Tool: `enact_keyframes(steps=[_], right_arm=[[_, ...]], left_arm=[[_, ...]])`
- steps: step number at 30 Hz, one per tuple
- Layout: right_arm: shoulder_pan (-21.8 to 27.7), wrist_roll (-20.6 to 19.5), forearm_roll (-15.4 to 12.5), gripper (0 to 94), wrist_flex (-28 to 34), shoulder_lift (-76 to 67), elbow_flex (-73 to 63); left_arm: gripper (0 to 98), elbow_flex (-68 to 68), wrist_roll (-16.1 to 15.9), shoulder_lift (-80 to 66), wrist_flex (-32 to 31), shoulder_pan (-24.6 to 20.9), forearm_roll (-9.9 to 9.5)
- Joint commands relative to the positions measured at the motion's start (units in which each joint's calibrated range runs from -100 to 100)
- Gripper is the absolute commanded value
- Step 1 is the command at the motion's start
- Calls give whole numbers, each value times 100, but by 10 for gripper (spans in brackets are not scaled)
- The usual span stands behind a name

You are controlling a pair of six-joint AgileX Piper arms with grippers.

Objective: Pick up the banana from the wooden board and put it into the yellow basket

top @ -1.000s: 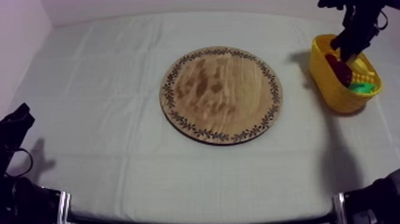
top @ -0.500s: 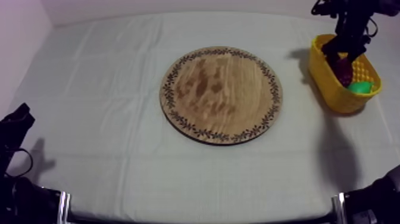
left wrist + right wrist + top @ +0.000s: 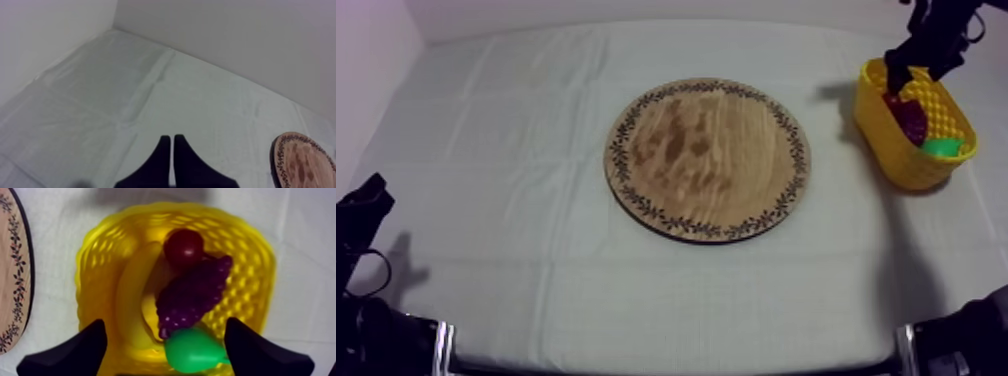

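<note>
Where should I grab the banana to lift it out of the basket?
Probably its middle, from straight above, fingers across its width. The banana lies curved along the basket wall, grapes against its inner side and the pear by one end, so the mid arch looks most exposed, though finger room is tight.

Cloth [image 3: 516, 200]: grey-white, creased, covers the table.
Grapes [image 3: 192, 295]: one purple bunch.
Small red fruit [image 3: 184, 247]: at the grapes' 12 o'clock, touching.
Pear [image 3: 195, 350]: green, at the grapes' 6 o'clock, apparently touching.
</note>
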Motion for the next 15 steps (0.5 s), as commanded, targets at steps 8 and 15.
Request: enact_keyframes(steps=[8, 15], right_arm=[[17, 41, -290, 621, -599, -1535, 630], [-82, -172, -399, 493, -1407, -2703, 1574]], left_arm=[[1, -1, 1, 0, -1, 1, -2], [1, -1, 1, 0, -1, 1, -2]])
